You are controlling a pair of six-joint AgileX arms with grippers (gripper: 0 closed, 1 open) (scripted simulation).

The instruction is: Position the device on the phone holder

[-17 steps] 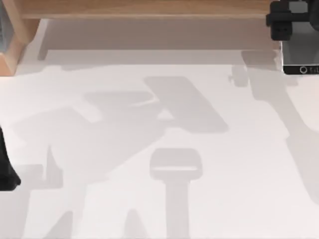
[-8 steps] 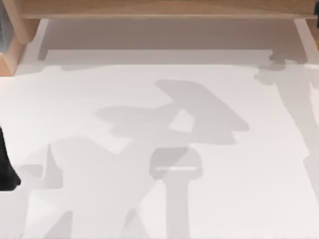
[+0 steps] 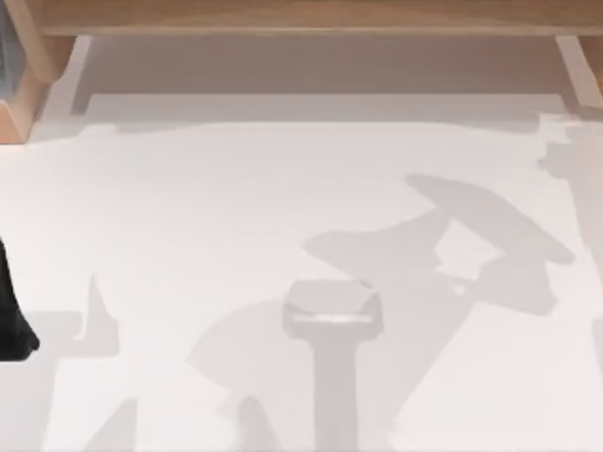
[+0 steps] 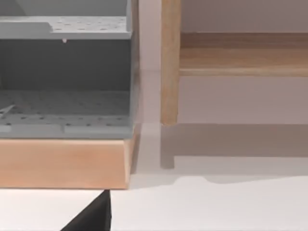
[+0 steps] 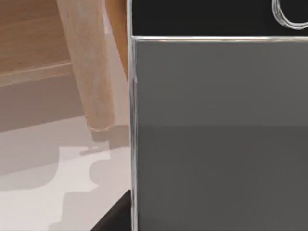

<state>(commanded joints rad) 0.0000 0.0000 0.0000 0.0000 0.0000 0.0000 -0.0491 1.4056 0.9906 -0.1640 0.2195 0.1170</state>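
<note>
The device (image 5: 216, 125) looms close in the right wrist view: dark grey screen, black bezel, silver edge and a round home button (image 5: 290, 13). It is held off the table, and a dark finger (image 5: 115, 219) of my right gripper shows at its edge. A pale grey shadow with a stem lies at the table's front middle in the top view. My left arm (image 3: 11, 325) is parked at the left edge, and a dark tip of it (image 4: 91, 216) shows in the left wrist view.
A wooden rack (image 3: 301, 17) runs along the back of the white table (image 3: 188, 188). One of its legs (image 5: 89, 72) stands close to the held device. A grey perforated shelf unit on a wooden base (image 4: 65, 86) stands at the back left.
One second ago my right gripper and the device showed at the top view's back right corner; they have left that view. Their shadows have slid to the right across the table.
</note>
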